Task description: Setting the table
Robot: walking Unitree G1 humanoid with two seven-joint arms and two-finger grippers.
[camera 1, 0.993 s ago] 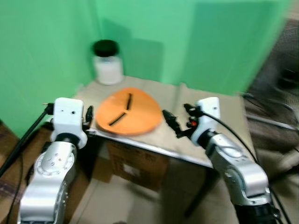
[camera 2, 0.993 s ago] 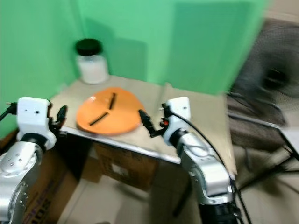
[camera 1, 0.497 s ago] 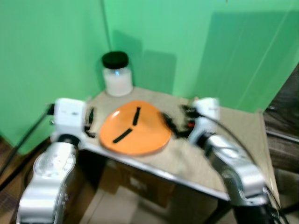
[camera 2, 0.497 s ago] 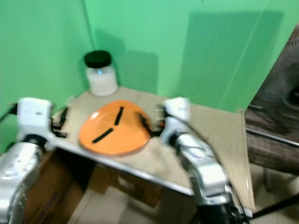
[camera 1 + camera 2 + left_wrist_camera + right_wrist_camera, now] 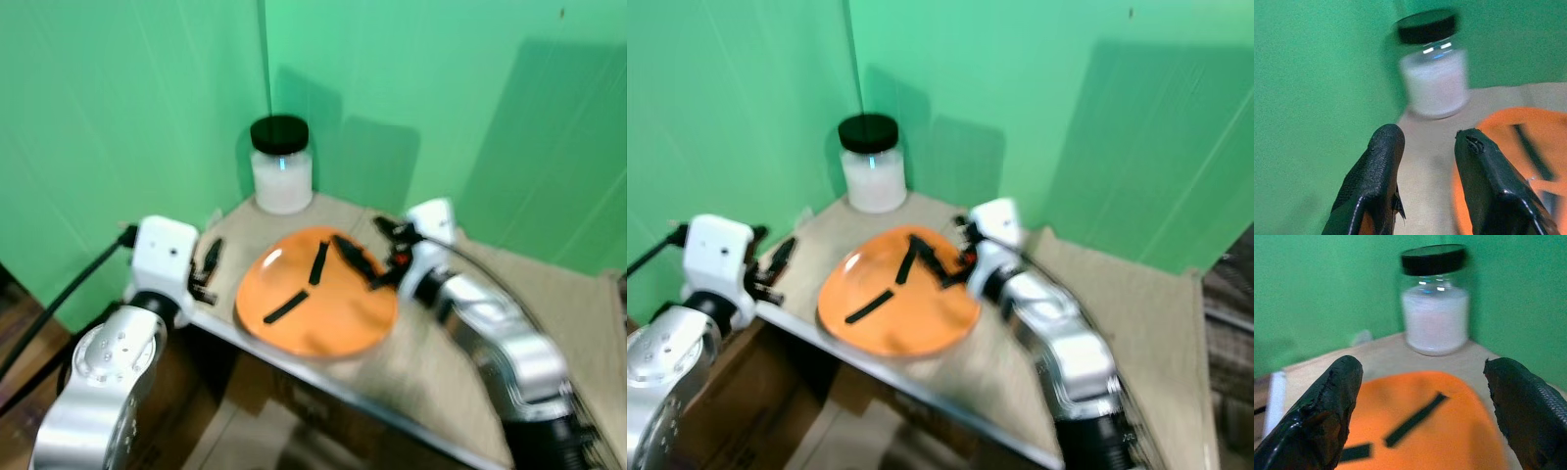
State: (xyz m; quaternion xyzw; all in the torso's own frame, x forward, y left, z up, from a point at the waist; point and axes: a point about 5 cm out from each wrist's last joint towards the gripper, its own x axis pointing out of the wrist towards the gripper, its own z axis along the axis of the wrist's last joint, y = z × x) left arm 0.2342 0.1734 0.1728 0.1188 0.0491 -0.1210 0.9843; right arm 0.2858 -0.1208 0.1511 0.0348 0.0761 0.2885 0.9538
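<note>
The head eyes look down at the table (image 5: 578,304). Each wrist camera looks close between its fingers toward the jar (image 5: 1435,301), which all views share.

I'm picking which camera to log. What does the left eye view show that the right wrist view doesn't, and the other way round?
The left eye view alone gives both silver arms, the left gripper at the table's left edge, and the table's front rim. The right wrist view alone gives a close look between the right gripper's spread fingers. Both share the orange plate with two black strips, the black-lidded jar of white contents, and the green walls.
</note>
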